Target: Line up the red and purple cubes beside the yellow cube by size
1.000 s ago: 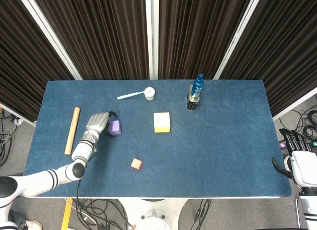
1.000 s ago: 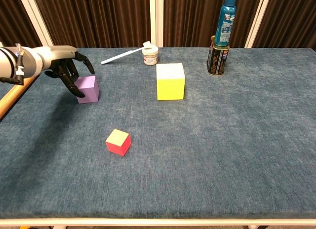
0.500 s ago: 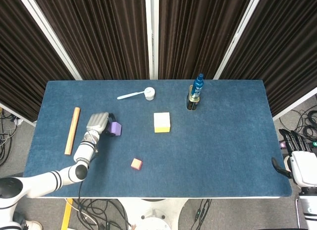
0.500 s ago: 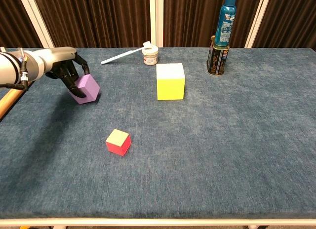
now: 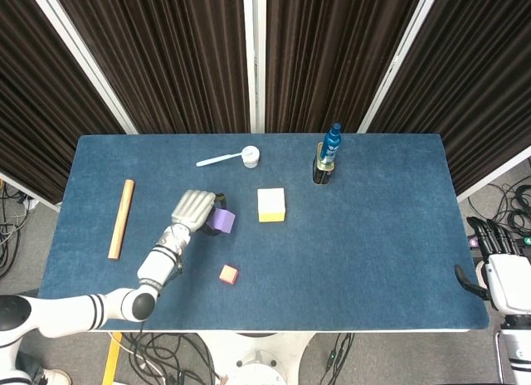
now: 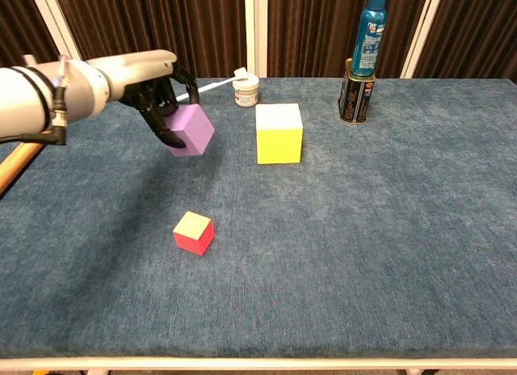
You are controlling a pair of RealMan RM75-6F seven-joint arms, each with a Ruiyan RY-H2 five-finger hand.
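White arm segments with black joint bands; left hand [image 5: 192, 211] silver-backed, black fingers [image 6: 166, 124].

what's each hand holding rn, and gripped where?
Left hand holds the purple cube, lifted and tilted, fingers on its left and upper faces. Right hand sits off the table's right edge, holding nothing.

Bright, even overhead light in both views; no glare on the matte blue desk [image 6: 388, 229]. Soft, faint shadows only: a diffuse dark patch under the left hand [image 6: 158, 104], a thin one beside the yellow cube [image 6: 279, 132]. Sharp throughout, without motion blur. Mild bending of straight lines toward head-view edges.
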